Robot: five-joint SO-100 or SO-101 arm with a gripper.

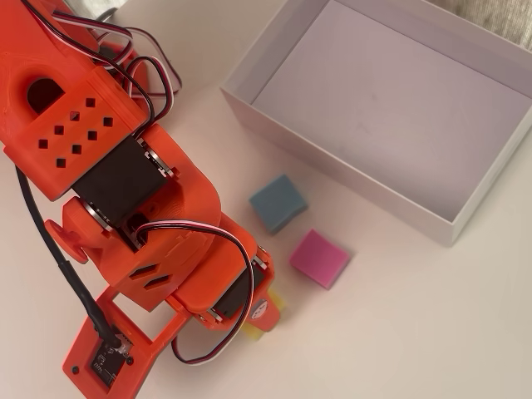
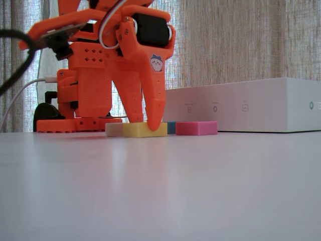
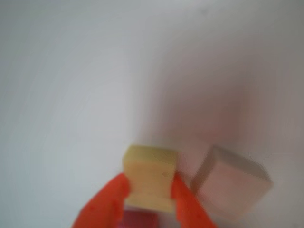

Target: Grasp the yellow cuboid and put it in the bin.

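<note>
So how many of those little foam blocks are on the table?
4: the yellow cuboid between the gripper fingertips, a pale cream block beside it, a blue block and a pink block near the bin.

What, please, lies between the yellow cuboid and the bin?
In the overhead view, the blue block and pink block lie between the yellow cuboid and the bin.

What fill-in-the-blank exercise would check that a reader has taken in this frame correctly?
1. In the wrist view, the gripper has its two orange fingers on either side of the ____ cuboid.
2. In the overhead view, the bin holds ____ blocks.
3. In the overhead view, the blue block lies between the bin and the ____ block.
4. In the fixed view, the cuboid rests on the ____.

Missing words: yellow; no; yellow; table
</note>
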